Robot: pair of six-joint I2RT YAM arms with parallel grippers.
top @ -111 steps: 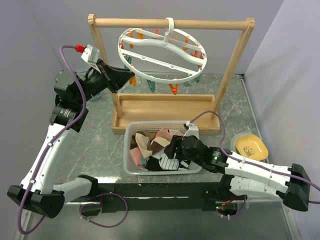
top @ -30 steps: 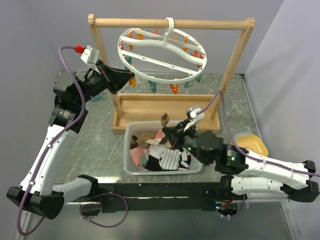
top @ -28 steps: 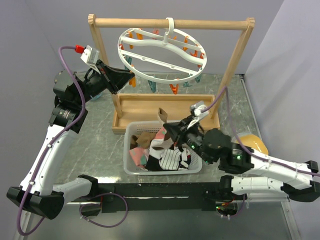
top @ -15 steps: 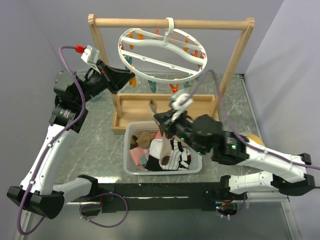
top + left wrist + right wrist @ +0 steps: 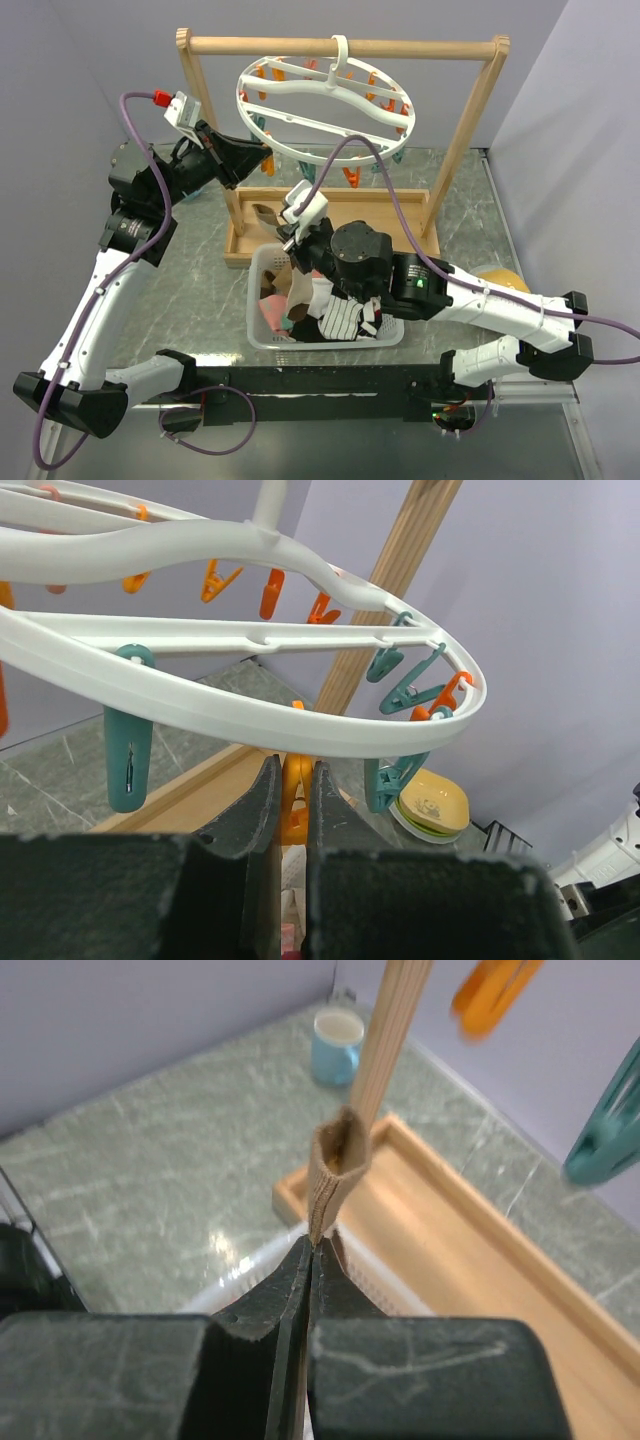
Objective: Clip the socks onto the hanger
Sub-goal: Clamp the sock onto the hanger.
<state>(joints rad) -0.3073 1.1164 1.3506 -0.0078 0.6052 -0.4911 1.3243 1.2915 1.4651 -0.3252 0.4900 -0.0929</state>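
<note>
While the left hand (image 5: 252, 155) pinches an orange peg (image 5: 293, 805) under the hanger (image 5: 325, 88), upper centre of the overhead view, likely to open it, the right hand (image 5: 287, 237) grips a tan sock (image 5: 335, 1160) above the basket (image 5: 262, 335), cuff up for clipping.

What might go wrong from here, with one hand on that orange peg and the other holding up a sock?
1. The right hand pinches the tan sock only by its thin edge, so it may slip out and drop.
2. In the top view the right arm's purple cable arcs across the hanger. It might snag and swing the ring, tugging the orange peg out of the left hand.
</note>
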